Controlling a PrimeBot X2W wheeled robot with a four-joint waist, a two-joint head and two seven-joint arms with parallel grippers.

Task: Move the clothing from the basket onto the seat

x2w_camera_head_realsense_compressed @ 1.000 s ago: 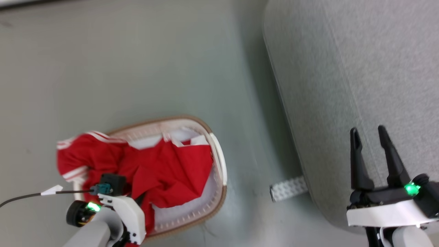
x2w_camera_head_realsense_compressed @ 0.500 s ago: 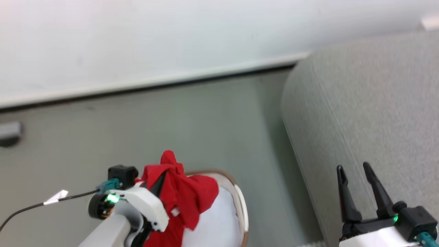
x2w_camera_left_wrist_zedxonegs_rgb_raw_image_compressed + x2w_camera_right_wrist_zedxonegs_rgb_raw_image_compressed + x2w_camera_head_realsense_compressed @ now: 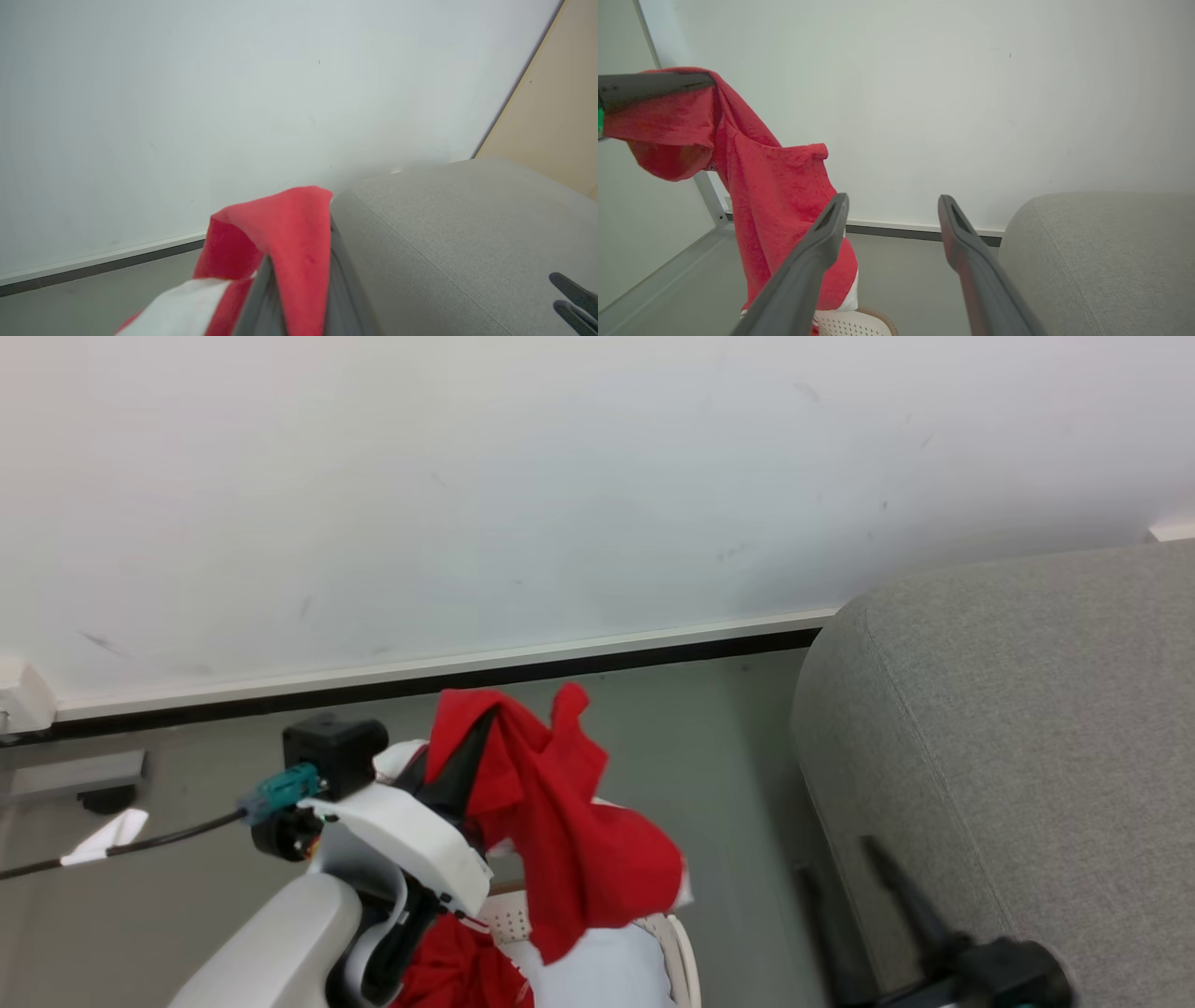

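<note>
My left gripper [image 3: 474, 739] is shut on a bunch of the red clothing [image 3: 579, 840], held up above the basket [image 3: 680, 943]. The cloth hangs down from the dark fingers [image 3: 456, 777] and drapes over them in the left wrist view as clothing [image 3: 280, 233]. More red fabric [image 3: 457, 973] lies in the basket over pale padding. The grey seat [image 3: 1027, 737] stands to the right, apart from the cloth. My right gripper [image 3: 893, 201] is open and empty, low beside the seat's rounded corner [image 3: 1101, 252]. In the right wrist view the hanging clothing [image 3: 775, 186] and the basket's holed rim [image 3: 852, 323] lie to its left.
A white wall with a dark baseboard [image 3: 560, 663] runs behind the basket. A grey fitting [image 3: 75, 777] sits low on the wall at the left. A black cable with a white tag [image 3: 103, 835] trails from my left wrist. Grey floor [image 3: 728, 775] separates basket and seat.
My left gripper has lifted the red clothing up out of the basket. The head view has tilted up from the floor to the wall, so the right gripper sits lower in the picture.
</note>
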